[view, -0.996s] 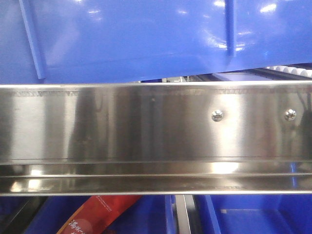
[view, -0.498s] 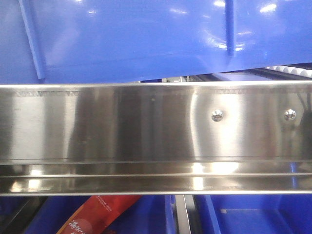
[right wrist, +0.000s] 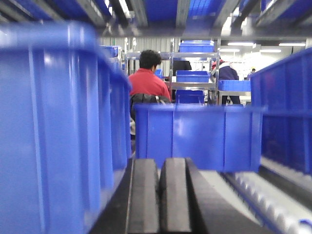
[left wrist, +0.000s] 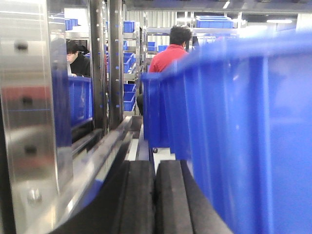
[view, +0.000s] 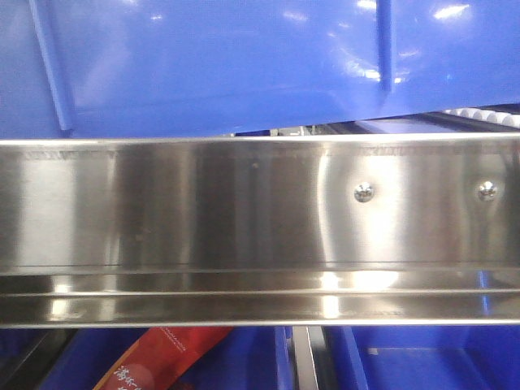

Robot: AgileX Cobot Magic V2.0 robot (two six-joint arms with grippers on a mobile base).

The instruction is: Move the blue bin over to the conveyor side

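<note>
Front-facing view showed the blue bin (view: 244, 65) sitting just above the stainless-steel rail (view: 244, 203); the arms did not appear there, and only part of the conveyor did. The wrist views supplied the rest: left gripper (left wrist: 155, 204) and right gripper (right wrist: 160, 204) each had pads pressed together on nothing, flanking the bin's walls. Contact with the walls could not be confirmed. Judged risks: with no real hold, the glossy bin could slip or skew; the left arm could snag the steel upright (left wrist: 29, 112); the neighbouring bin (right wrist: 195, 136) ahead could be struck.
</note>
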